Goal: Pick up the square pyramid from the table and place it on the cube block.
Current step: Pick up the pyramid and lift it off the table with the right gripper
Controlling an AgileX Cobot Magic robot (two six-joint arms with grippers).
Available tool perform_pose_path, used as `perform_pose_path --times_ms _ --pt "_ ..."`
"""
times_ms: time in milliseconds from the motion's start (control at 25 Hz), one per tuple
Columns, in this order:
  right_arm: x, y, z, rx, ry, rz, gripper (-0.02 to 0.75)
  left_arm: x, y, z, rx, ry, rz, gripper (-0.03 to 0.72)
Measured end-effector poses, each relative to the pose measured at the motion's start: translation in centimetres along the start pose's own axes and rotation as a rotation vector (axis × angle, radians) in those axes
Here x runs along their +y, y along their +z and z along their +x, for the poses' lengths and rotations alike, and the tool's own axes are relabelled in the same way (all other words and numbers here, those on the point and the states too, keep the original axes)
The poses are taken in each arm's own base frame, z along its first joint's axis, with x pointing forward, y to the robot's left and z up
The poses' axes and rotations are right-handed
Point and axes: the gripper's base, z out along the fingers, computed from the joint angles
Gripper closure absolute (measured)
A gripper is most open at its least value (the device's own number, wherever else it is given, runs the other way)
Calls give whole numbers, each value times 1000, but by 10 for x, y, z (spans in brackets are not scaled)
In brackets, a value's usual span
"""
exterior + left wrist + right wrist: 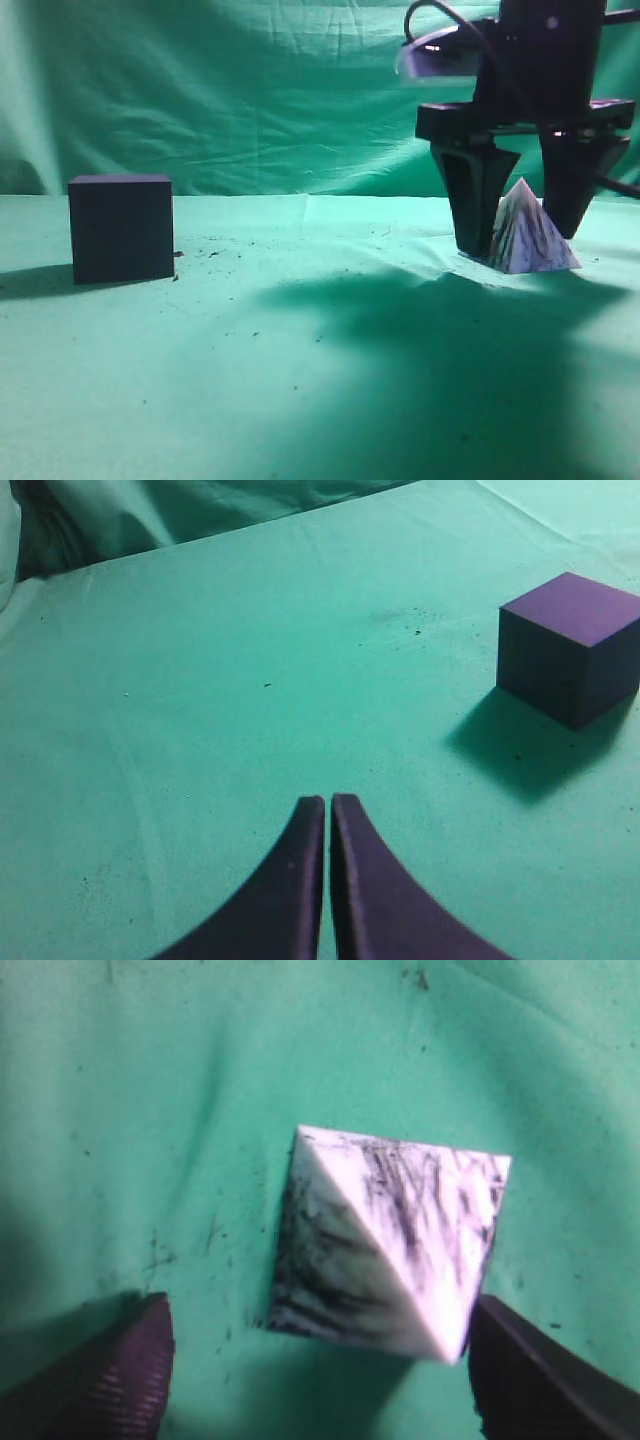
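Observation:
The square pyramid (pixel 528 240), pale with dark marble streaks, stands on the green table (pixel 320 350) at the right. It also shows in the right wrist view (pixel 385 1245). My right gripper (pixel 520 235) is open and straddles it, one finger on each side; the right finger (pixel 530 1380) is close to the pyramid's corner, the left finger (pixel 110 1370) is apart from it. The dark cube block (pixel 122 227) stands at the far left, and at the right in the left wrist view (pixel 570 645). My left gripper (pixel 328 805) is shut and empty above bare cloth.
A green cloth backdrop (pixel 250 90) hangs behind the table. Dark specks (pixel 215 252) lie on the cloth between cube and pyramid. The right arm casts a wide shadow (pixel 420 340) over the front middle.

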Motion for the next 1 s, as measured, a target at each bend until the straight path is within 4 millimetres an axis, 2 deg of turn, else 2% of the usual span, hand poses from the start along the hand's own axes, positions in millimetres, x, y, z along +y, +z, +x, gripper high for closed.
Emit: perform_pose_path --times_ms 200,440,840,960,1000 --pt "-1 13 -2 9 1 11 161 0 0 0 0 0 0 688" --pt "0 15 -8 -49 80 3 161 0 0 0 0 0 0 688" --pt "0 22 -10 -13 134 3 161 0 0 0 0 0 0 688" --pt "2 24 -10 7 147 -9 319 0 0 0 0 0 0 688" --pt "2 25 -10 17 146 -6 346 0 0 0 0 0 0 688"
